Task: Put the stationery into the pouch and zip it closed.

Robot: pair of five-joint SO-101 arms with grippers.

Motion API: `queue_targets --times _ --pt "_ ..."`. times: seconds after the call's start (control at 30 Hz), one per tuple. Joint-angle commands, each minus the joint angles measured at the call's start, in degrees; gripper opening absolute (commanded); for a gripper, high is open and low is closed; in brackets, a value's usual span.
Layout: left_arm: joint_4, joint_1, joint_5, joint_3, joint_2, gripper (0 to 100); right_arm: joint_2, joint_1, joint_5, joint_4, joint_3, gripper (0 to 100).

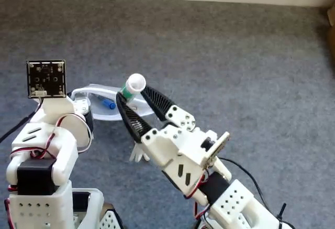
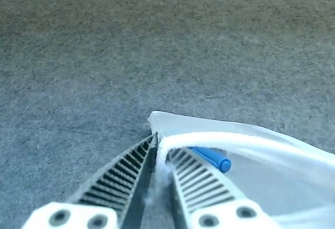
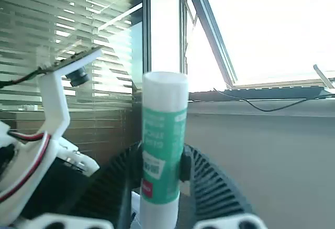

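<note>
Above clear plastic pouch (image 2: 272, 174): right gripper (image 1: 132, 94) grasps green-white glue stick (image 3: 163, 134), left gripper (image 2: 159, 148) pinches rim; lower into mouth before releasing

Carpet (image 1: 235, 56) beyond pouch (image 2: 251, 134) open; left end effector (image 2: 156, 145), right end effector (image 1: 131, 94) with glue stick (image 1: 135, 83) crowd its mouth.

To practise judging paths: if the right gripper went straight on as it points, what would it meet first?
Probably nothing nearby: past the glue stick in the right gripper, its wrist view shows open space. The pouch seems to lie below that line.
</note>
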Motion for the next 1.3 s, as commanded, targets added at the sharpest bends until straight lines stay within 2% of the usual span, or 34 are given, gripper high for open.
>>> queue_targets --times 0.0,0.3,0.5,0.67,0.77,0.83,1.03,1.13,1.27 --pt "-1.05 0.84 -0.44 -0.92 0.13 1 -2.24 -2.95 -0.18 4.44 -0.92 0.5" --pt "-0.88 0.84 -0.44 -0.92 0.13 1 -1.71 -4.00 -0.09 4.79 -0.57 0.5" --pt "-0.79 0.84 -0.44 -0.92 0.13 1 8.75 -1.54 -0.09 4.26 -1.19 0.5" --pt "-0.79 0.84 -0.44 -0.92 0.13 1 18.86 2.42 -0.09 -7.16 -2.42 0.5" --pt "-0.79 0.84 -0.44 -0.92 0.13 1 22.64 2.51 -0.09 -7.69 -2.77 0.5" --pt "-0.79 0.84 -0.44 -0.92 0.13 1 24.75 2.07 2.81 -7.69 -2.86 0.5" --pt "-0.79 0.75 -0.44 -0.84 0.13 1 25.45 -3.74 17.58 -7.69 -2.42 0.7" --pt "-1.23 -0.22 -0.44 0.13 0.04 1 23.96 -5.05 18.20 -7.60 -1.63 2.1" --pt "-1.14 -1.45 -0.44 0.31 0.04 1 22.81 -4.97 18.02 -7.60 0.48 14.0"
